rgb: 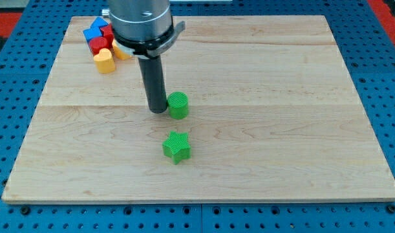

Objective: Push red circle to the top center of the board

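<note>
Red circle (99, 45) sits well up and to the view's left of my tip (158, 111), in a tight cluster near the counter's top-left corner, well apart from the rod. It shows as a rounded red piece; the exact outline is hard to read at this size.

My tip is a bare rod end and grips nothing. It rests on the counter (281, 97) around the board's middle, slightly toward the view's left. The rod (153, 81) stands upright, dark and straight, hanging from the grey arm housing (140, 22) that enters from the view's top edge.

Just to the view's right of my tip: green circle (178, 105), right beside the rod; touching or a hairline apart, cannot tell.

Below my tip and a bit to the view's right: green star (177, 147), apart from both the tip and the green circle.

Cluster around the red circle:
- blue block (96, 30) above it, toward the view's top.
- second red block (107, 33) just up and right of it, shape unclear.
- yellow block (105, 62) directly below it, touching or nearly.
- another yellow block (121, 52) to its right, partly hidden behind the arm housing.

Counter is a pale wooden board lying on a blue pegboard (16, 77) that frames it on every side.
</note>
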